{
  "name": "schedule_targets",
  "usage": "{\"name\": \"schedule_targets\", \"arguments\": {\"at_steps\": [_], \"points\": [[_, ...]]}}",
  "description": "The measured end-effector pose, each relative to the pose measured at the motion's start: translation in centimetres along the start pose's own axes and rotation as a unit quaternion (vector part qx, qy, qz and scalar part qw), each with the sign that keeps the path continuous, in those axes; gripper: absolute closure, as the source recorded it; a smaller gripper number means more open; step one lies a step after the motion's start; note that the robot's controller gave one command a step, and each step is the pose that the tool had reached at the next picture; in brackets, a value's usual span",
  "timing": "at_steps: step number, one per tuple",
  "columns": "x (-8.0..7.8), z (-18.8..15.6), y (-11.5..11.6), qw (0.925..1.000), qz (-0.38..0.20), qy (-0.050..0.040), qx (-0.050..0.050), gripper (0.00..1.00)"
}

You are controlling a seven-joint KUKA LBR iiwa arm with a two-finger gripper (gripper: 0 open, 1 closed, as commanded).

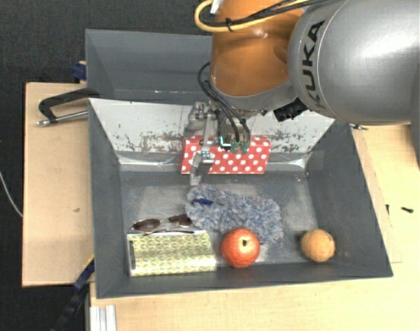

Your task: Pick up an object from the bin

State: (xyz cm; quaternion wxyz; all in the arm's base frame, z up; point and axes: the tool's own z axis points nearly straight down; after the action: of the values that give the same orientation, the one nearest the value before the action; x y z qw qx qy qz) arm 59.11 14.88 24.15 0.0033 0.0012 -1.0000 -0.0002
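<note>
My gripper [201, 158] hangs at the back of the bin, under the arm's orange cover. Right behind and below it is a red box with white dots [247, 158], near the back wall; the gripper overlaps the box's left half. Whether the box is gripped I cannot tell. Just below the gripper, on the bin floor, lies a fluffy blue-grey cloth [234, 212].
Along the front wall lie dark sunglasses [161, 223], a green patterned flat box [172, 252], a red apple [240, 247] and an orange [318, 245]. The arm and its cover hang over the bin's back right.
</note>
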Motion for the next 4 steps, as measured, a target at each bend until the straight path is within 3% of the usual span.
{"name": "schedule_targets", "arguments": {"at_steps": [1, 2, 3, 4], "points": [[-0.2, -0.5, -0.1, 1.0, 0.001, -0.0043, -0.001, 0.0], [2.0, 8.3, -0.6, 0.9998, 0.02, -0.0053, -0.001, 0.0], [5.0, 14.2, -1.1, 0.9987, 0.052, 0.001, 0.001, 0.0], [6.2, 16.4, -1.2, 0.9996, -0.028, -0.0025, -0.001, 1.0]]}}
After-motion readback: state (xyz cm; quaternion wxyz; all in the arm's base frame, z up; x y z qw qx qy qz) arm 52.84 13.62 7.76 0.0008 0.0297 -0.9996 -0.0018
